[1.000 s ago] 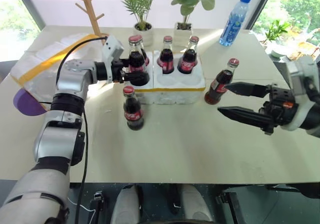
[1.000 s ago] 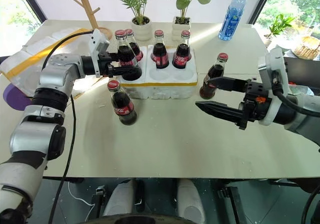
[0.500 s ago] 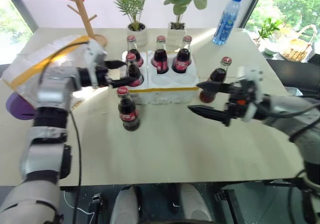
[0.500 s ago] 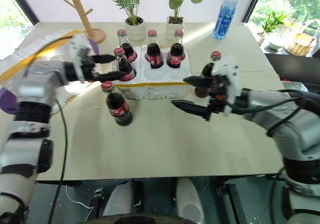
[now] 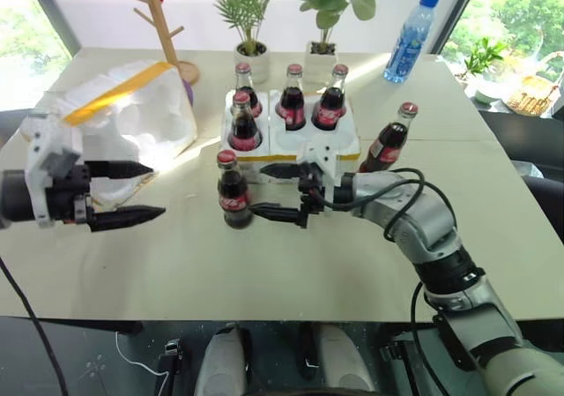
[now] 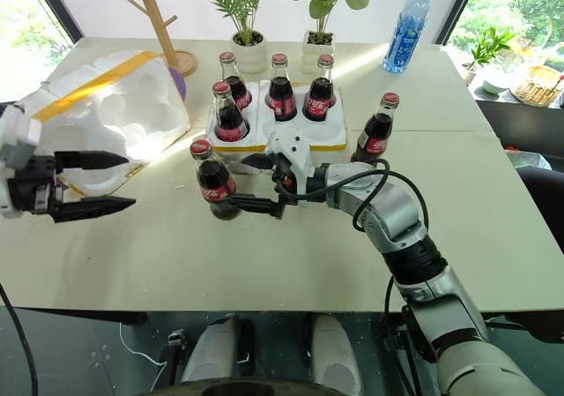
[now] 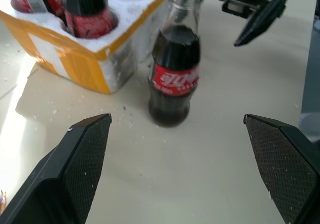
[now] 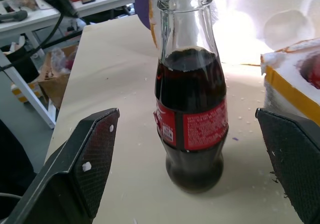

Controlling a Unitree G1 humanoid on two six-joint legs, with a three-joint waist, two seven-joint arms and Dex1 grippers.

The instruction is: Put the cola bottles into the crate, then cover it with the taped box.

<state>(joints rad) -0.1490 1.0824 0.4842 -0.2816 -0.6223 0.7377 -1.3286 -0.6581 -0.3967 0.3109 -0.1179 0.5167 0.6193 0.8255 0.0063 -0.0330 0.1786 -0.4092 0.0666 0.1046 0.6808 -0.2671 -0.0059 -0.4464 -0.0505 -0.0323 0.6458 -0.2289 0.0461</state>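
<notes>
Right pincer now (open) beside red-labelled bottle

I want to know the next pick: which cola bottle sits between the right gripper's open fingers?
The cola bottle standing on the table in front of the crate, bracketed by the right gripper. Four others sit in crate holes; the sixth stands right of the crate.

left arm back, fourth bottle crated
</notes>
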